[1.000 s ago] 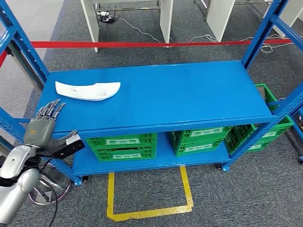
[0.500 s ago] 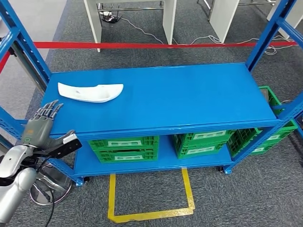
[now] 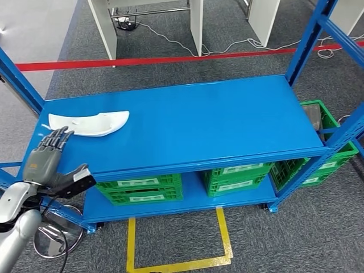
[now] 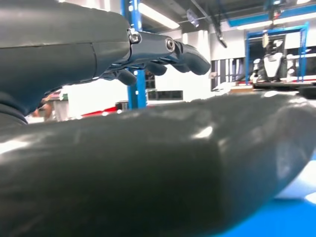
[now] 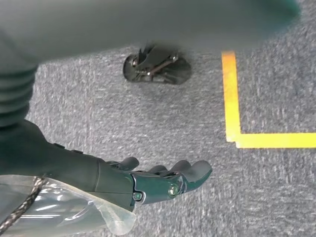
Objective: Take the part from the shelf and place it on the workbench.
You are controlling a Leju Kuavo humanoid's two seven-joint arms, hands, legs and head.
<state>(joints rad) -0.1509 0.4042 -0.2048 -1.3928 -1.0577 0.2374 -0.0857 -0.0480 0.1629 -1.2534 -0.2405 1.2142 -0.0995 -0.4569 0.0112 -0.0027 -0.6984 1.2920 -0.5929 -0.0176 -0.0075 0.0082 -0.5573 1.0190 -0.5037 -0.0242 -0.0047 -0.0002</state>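
Shelf (image 3: 206, 114), blue, carries the white part (image 3: 88, 123) just ahead of the left hand (image 3: 49, 159), not touching. This hand is empty, fingers spread. Right hand (image 5: 149, 182) hangs over grey carpet (image 5: 279, 197), seemingly empty, fingers apart.

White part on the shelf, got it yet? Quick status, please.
Left hand open, just short of white part. Part lies untouched on blue shelf. Right hand open, hanging over floor. Nothing in the way.
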